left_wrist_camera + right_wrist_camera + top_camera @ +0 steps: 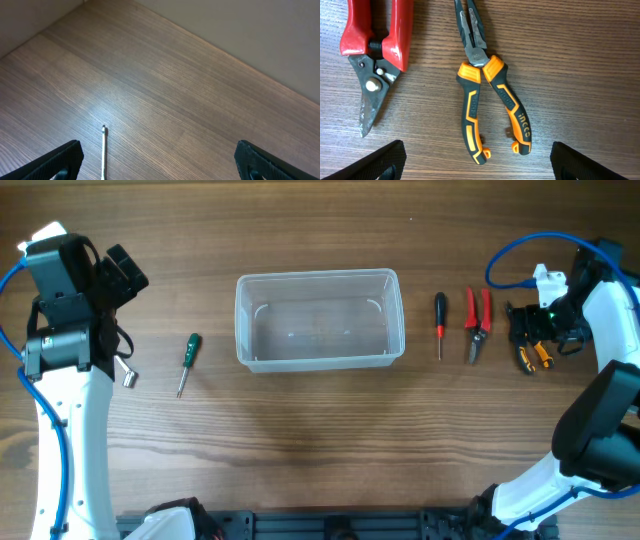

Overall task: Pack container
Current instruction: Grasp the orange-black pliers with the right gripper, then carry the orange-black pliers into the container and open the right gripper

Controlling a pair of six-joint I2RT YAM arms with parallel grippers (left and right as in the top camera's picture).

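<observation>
So the container [318, 276] is just a clear plastic tub, rectangular with rounded corners and a lip round the top, sitting upright, open side up, around the middle of the table [300, 440], long side running left to right, wood grain showing straight through it.

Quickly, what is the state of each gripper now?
Left gripper: open, holding nothing.
Right gripper: open, empty, over the orange pliers.

The left arm [75, 430] at nine o'clock and the right arm [612, 320] at three share white links, black joints and looping blue cables [545, 236].
</observation>
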